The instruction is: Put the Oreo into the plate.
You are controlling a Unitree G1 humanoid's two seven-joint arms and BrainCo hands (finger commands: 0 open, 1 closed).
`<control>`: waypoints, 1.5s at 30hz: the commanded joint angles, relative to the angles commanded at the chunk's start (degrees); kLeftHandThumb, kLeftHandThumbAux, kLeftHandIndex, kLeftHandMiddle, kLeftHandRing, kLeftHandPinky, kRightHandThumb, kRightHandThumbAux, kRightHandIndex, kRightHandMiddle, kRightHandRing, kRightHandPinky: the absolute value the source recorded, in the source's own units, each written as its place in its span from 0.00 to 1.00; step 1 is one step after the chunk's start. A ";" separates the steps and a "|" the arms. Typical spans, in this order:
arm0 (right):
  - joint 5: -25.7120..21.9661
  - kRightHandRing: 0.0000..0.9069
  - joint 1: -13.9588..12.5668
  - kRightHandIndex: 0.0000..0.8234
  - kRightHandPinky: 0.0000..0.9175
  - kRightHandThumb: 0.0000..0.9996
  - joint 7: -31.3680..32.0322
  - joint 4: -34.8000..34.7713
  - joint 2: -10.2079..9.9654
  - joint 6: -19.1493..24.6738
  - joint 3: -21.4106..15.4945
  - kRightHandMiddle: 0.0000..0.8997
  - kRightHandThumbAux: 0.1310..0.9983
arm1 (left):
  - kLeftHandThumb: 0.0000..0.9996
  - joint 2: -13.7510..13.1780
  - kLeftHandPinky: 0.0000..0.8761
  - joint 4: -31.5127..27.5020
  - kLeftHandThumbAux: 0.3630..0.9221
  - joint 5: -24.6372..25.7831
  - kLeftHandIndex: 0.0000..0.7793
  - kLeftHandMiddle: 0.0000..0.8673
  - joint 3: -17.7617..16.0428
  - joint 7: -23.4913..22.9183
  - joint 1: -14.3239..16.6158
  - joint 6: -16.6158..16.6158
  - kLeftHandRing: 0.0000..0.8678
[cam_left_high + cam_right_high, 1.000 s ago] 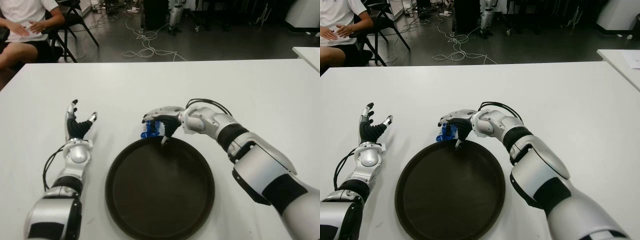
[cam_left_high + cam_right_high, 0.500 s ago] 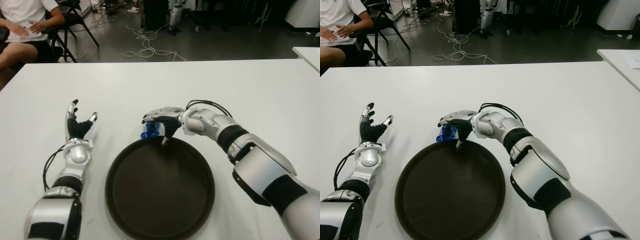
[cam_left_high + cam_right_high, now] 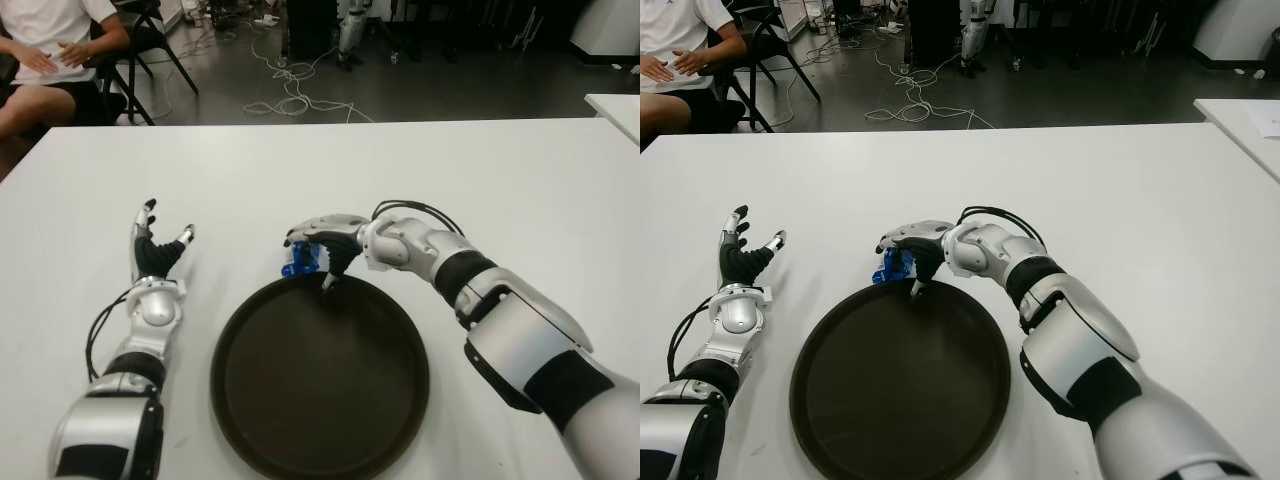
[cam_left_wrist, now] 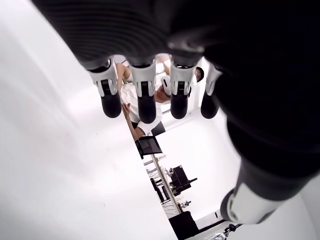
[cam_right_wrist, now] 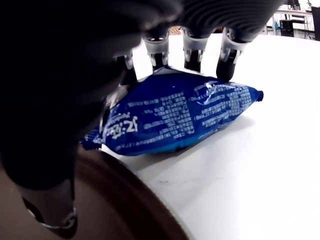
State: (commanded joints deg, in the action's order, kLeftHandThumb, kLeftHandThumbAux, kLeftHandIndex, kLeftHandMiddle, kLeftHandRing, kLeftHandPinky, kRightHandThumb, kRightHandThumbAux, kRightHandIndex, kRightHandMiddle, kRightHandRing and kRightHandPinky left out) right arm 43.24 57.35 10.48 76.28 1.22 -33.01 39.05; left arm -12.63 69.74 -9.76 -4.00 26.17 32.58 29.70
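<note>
At the plate's [image 3: 240,330] far rim, the right hand [image 3: 322,243] is over the Oreo pack [image 5: 175,117], lengthwise along that rim.

Even, bright overhead light across the white counter [image 3: 480,170]; floor behind the counter markedly dimmer. Soft, short shadows under the right hand [image 3: 322,247] and along the near rim of the dark plate [image 3: 225,390]; faint sheen on the plate's inner surface. Eye views sharp, no motion blur. Wrist views: own fingers [image 5: 192,47] close and out of focus, nearly black against blown-out white counter; blue Oreo packet [image 5: 175,117] crisp, with slight glare.
</note>
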 joint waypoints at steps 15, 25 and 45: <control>1.16 0.00 -0.61 0.00 0.00 0.00 -2.41 0.20 0.75 -0.46 2.11 0.00 0.71 | 0.00 -0.07 0.07 -0.14 0.71 -0.45 0.08 0.12 0.36 0.50 -0.05 -0.43 0.10; 0.64 0.00 -0.87 0.00 0.00 0.00 -3.04 0.21 1.92 -0.97 2.20 0.00 0.70 | 0.00 -0.18 0.06 -0.23 0.67 -0.29 0.08 0.11 0.36 0.05 -0.19 0.08 0.08; -0.36 0.00 -1.74 0.00 0.00 0.00 -2.67 0.08 4.10 0.46 0.97 0.00 0.66 | 0.00 -0.27 0.07 -0.27 0.67 -0.32 0.08 0.11 0.36 0.25 -0.31 0.06 0.09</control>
State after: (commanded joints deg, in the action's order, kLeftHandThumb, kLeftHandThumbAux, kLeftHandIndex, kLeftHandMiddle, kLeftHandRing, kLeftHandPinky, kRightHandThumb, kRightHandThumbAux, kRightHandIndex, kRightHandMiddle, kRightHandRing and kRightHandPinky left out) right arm 42.88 55.60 7.81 76.37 5.32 -32.55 40.03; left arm -12.90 69.47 -10.08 -3.64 26.41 32.27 29.76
